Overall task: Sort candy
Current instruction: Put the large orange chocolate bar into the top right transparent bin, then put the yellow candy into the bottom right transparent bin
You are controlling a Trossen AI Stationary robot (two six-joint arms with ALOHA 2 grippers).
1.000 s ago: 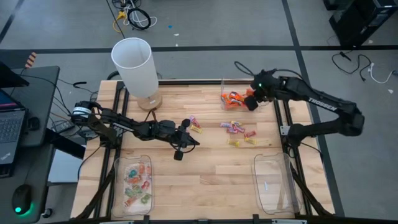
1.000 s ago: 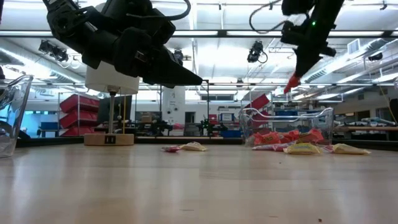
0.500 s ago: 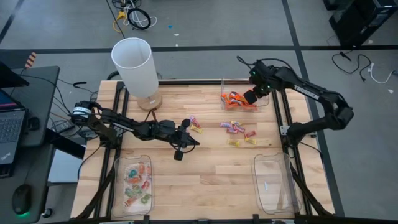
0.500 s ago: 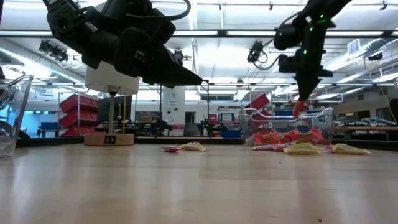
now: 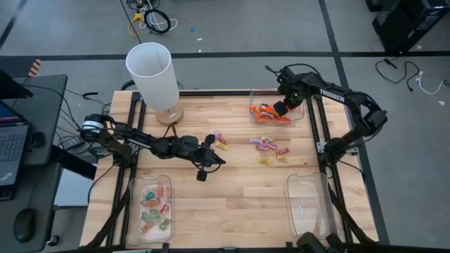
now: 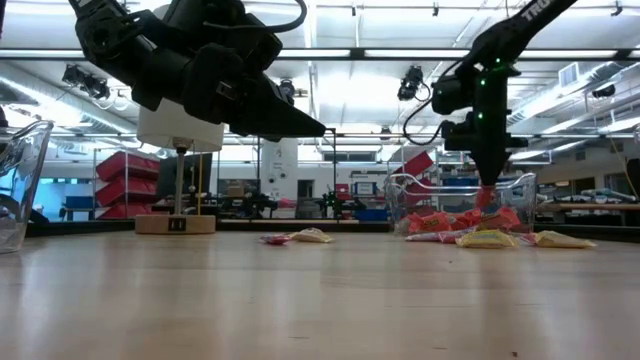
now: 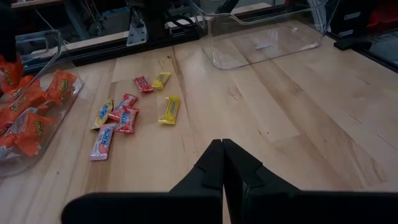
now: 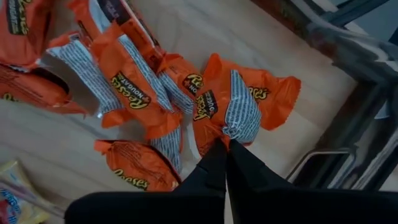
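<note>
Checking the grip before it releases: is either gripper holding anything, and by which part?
The right gripper pinches an orange wrapped candy by its wrapper edge; the left gripper is shut and holds nothing.

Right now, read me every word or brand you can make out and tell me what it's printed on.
"Reese's": on the orange candy wrappers in the clear tray.
"TROSSEN": on the right arm.
Print on the pink and yellow candies on the table: too small to read.

High view: straight down over whole table point(image 5: 232, 204). Low view: at tabletop height, level across table into room beyond. Left wrist view: forward and down, well back from orange candy tray point(image 7: 37, 134). Right wrist view: close above same tray's orange candy point(image 8: 230, 112). Tray shared by all four views.
</note>
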